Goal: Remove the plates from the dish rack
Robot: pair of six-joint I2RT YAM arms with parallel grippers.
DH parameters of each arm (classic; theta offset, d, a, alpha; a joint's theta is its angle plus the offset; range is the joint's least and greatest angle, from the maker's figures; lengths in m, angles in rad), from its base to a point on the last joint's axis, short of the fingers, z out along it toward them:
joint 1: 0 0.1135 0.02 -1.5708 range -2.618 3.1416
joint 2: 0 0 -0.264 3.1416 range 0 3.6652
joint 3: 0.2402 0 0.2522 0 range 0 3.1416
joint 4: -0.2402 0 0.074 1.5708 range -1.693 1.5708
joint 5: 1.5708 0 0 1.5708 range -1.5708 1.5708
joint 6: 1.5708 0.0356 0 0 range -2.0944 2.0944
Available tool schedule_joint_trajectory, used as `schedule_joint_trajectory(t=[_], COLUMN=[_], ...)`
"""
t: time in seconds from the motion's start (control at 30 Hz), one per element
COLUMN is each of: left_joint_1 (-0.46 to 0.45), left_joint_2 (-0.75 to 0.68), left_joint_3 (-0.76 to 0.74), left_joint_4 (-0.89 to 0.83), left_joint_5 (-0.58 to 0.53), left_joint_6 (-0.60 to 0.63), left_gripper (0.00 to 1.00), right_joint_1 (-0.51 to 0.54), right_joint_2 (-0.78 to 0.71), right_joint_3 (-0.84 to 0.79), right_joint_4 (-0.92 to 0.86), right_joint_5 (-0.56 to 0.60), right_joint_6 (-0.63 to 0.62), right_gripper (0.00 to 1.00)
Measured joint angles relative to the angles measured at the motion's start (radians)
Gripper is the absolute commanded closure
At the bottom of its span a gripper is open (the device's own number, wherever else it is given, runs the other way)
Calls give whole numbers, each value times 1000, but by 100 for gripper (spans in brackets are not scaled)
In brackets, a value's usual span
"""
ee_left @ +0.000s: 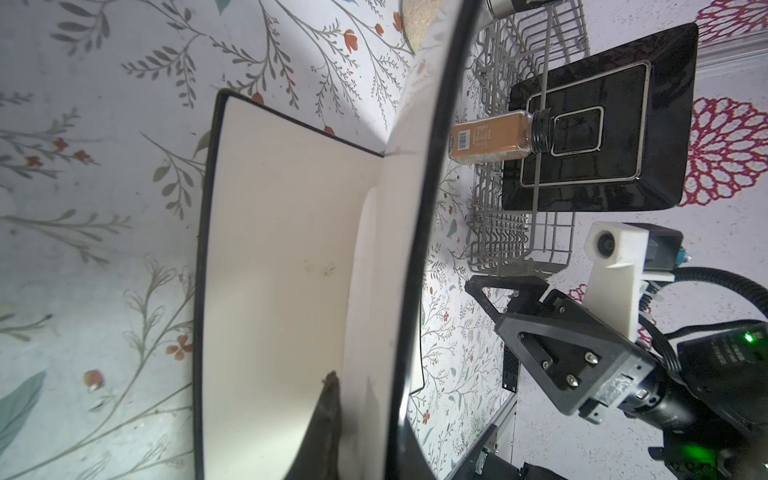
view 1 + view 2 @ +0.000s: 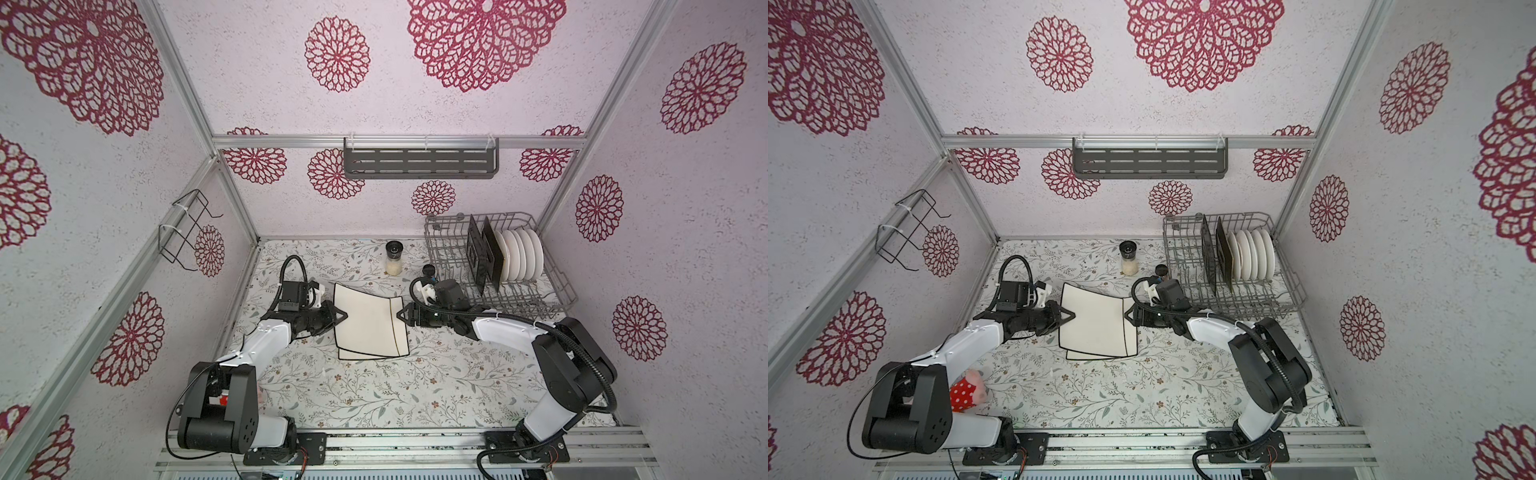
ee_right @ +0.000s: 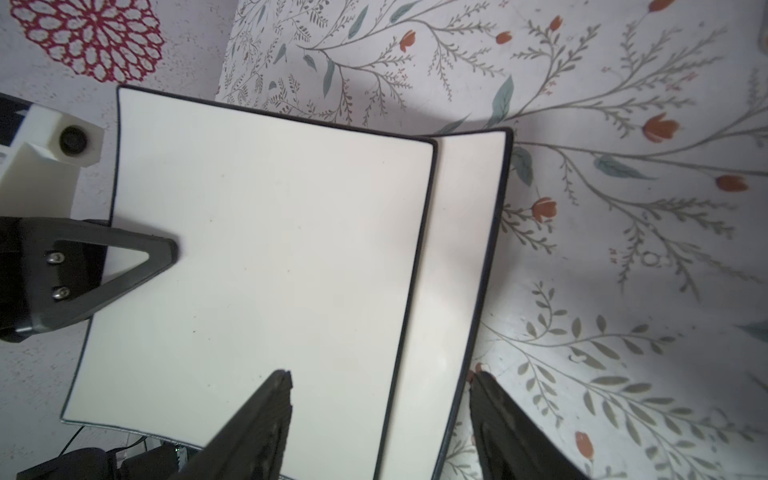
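Plates on the desk: two cream rounded-square plates with dark rims lie mid-desk in both top views. The upper cream plate [image 2: 361, 320] overlaps the lower cream plate [image 2: 401, 340], which shows only as a strip on the right and along the near edge.
Writing: the one printed thing is the label of the spice jar of orange-brown powder [image 1: 490, 139], which stands just beside the dish rack. It has a barcode and lines of lettering too blurred to read.
Orientation: both cream plates are near square, with no clear long axis. The upper one is turned a little against the lower, so its far left corner juts past it. It is tilted with its left edge raised, and its underside foot ring shows in the left wrist view.
Left gripper [image 2: 341, 316]: fingers [image 3: 166, 251] pinch the left edge of the upper cream plate, one lying on its top face.
Right gripper [image 3: 380, 376]: fingers spread. In the right wrist view the right edges of both cream plates lie between them, and I cannot tell whether they touch.
Dish rack [image 2: 557, 286]: it stands at the rear right of the floral desk [image 2: 374, 395]. It holds two black square plates [image 2: 473, 249] on edge and, to their right, a row of round white plates [image 2: 523, 253] on edge.
Pale-filled jar [image 2: 393, 259]: upright, near the rack's left side.
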State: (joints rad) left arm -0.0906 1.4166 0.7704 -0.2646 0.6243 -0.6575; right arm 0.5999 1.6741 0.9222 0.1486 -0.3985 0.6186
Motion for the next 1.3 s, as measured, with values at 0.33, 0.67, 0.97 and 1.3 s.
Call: schedule_joint_trajectory(t=[0.33,0.67,0.97,1.3], left_joint_1=[22,24,24,24], left_joint_2=[44,62,76,129], left_joint_3=[20,43,46,46], left_joint_4=[-3,-26,-66,-89], left_joint_5=[26,18,-39,-78], left_joint_6=[39,64,82,89], left_gripper=[95,87,78,72], right_joint_1=[-5,-5,-5,-6], right_joint_2=[86,167,191,198], right_joint_3=[56,93,104,104], right_joint_4=[-23,-22,-32,-26], right_joint_5=[0,-24,-29,-29], right_joint_6=[-6,-16,-35,-43], right_gripper=[25,26,26,27])
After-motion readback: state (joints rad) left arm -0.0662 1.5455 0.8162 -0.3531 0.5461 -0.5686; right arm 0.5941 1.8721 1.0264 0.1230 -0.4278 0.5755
